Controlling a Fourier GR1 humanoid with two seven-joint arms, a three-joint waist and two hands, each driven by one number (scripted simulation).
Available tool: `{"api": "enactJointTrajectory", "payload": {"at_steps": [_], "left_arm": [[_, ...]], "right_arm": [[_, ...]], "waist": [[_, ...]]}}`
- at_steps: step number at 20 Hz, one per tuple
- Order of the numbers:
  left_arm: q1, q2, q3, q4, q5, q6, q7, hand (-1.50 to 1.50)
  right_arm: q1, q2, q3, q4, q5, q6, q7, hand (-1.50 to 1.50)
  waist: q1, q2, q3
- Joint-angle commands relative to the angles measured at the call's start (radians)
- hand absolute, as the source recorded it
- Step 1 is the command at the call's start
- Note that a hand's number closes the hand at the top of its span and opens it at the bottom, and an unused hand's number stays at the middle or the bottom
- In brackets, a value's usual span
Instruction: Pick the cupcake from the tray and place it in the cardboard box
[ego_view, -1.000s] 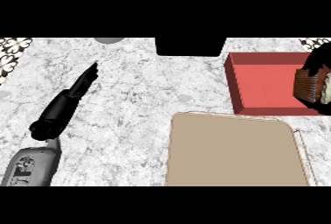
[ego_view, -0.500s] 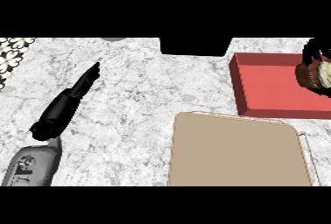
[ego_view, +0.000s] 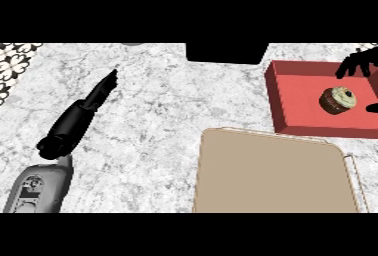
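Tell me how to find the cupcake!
Look at the red box at the right of the marble counter, above the tan tray. The cupcake sits inside, below the right hand. It is small, round, brown with pale frosting.

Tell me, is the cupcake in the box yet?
Yes, it looks done. The cupcake sits inside the red box, with nothing holding it. The right hand is open above the box's far corner, and the left hand lies open on the counter. The tan tray has nothing showing on it. All that seems left is for the right hand to move away.
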Motion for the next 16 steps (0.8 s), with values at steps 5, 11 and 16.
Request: {"api": "enactJointTrajectory", "payload": {"at_steps": [5,11,16], "left_arm": [[0.019,0.031,0.035,-0.001,0.020,-0.019,-0.023,0.00],[0.002,0.001,0.003,-0.005,-0.002,0.000,0.007,0.00],[-0.006,-0.021,0.001,-0.019,0.005,0.014,0.013,0.00]], "right_arm": [[-0.054,0.041,-0.039,0.152,-0.124,0.083,-0.302,-1.50],[-0.115,0.158,-0.278,0.299,-0.467,0.315,-0.131,-1.50],[-0.181,0.102,-0.388,0.438,-0.598,0.423,0.078,-1.50]], "waist": [[-0.010,-0.002,0.001],[-0.013,-0.002,0.004],[-0.001,0.003,0.002]]}}
